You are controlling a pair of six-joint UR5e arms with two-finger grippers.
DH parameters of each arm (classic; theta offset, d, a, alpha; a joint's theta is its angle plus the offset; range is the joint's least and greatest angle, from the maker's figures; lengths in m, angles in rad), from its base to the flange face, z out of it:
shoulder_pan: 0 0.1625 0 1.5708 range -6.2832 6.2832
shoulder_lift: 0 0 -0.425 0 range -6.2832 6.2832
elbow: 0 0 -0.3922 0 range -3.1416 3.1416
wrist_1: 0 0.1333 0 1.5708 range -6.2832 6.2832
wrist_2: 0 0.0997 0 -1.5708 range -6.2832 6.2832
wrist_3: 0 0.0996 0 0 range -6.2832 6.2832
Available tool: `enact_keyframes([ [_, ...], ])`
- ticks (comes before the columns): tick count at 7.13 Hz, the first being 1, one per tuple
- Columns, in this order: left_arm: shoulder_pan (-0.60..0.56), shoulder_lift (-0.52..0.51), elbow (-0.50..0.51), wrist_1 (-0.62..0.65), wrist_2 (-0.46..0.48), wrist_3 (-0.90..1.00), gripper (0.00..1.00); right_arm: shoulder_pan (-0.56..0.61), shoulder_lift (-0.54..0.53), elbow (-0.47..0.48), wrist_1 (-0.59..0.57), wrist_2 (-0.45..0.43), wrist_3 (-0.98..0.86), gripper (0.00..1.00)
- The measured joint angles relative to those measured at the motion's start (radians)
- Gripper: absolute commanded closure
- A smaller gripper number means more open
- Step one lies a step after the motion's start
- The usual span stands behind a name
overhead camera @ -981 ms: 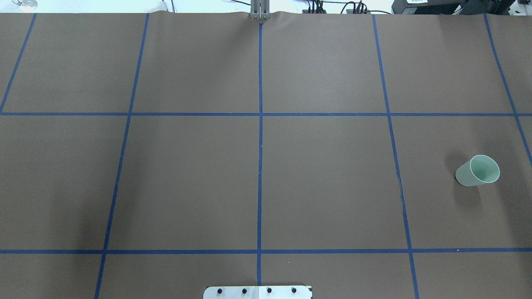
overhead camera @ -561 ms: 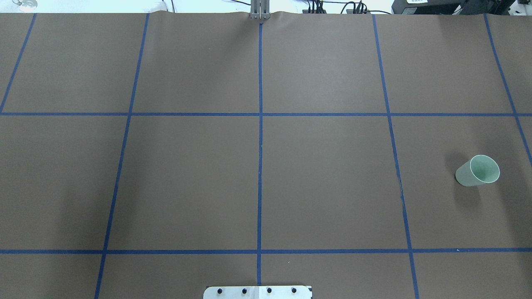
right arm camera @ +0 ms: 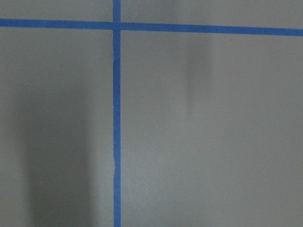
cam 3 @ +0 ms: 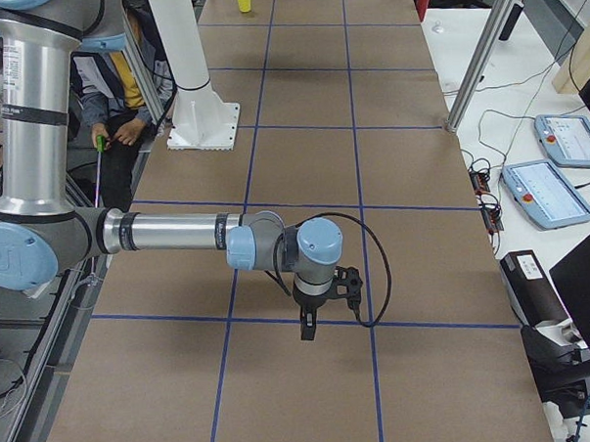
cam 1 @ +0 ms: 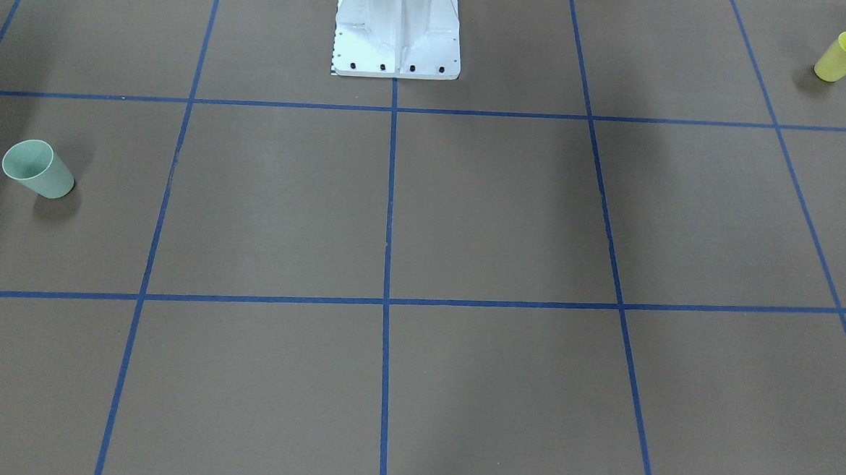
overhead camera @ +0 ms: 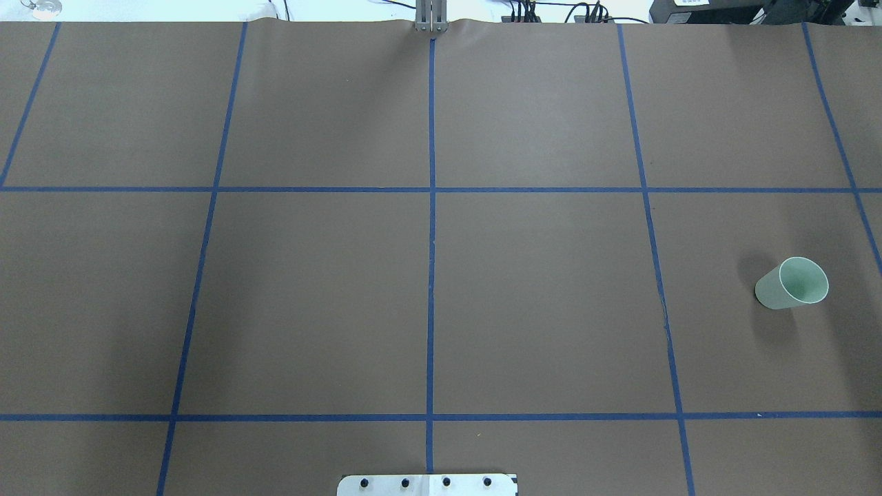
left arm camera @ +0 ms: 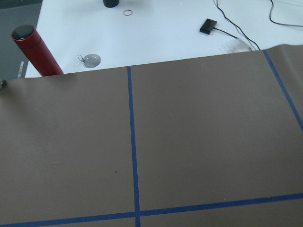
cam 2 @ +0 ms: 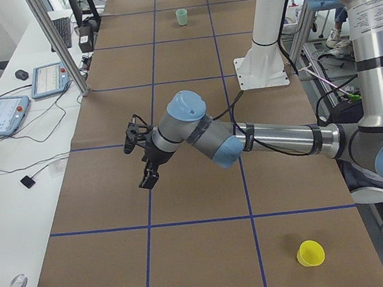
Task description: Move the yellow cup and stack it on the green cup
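Brown paper table (overhead camera: pixel 537 296) with blue tape grid (overhead camera: pixel 431 275); 2 cups, both upright. Yellow cup (cam 1: pixel 844 57) stands at upper right of the front-facing view. Green cup (cam 1: pixel 38 169) stands at its left edge, well apart. Left gripper (cam 2: pixel 148 180) and right gripper (cam 3: pixel 308 328) hover over bare paper, and their jaws are wide apart. Recommended: left arm reaches the yellow cup, straddles its wall squarely and grips lightly.

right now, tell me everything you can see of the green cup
The green cup is a small pale mint tumbler, plain, tapered, no handle, plastic by its look. It stands upright, mouth up, empty, on the brown paper-covered table toward the robot's right end. Nothing but the table touches it.
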Motion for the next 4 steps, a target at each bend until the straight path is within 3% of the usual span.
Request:
enact_keyframes([
  [2, 0.101, 0.030, -0.051, 0.070, 0.202, -0.150, 0.00, 0.000, -0.003, -0.001, 0.000, -0.001, 0.000, 0.00],
  [4, 0.137, 0.072, -0.156, 0.295, 0.381, -0.259, 0.00, 0.000, -0.007, 0.000, 0.001, -0.001, 0.000, 0.00],
])
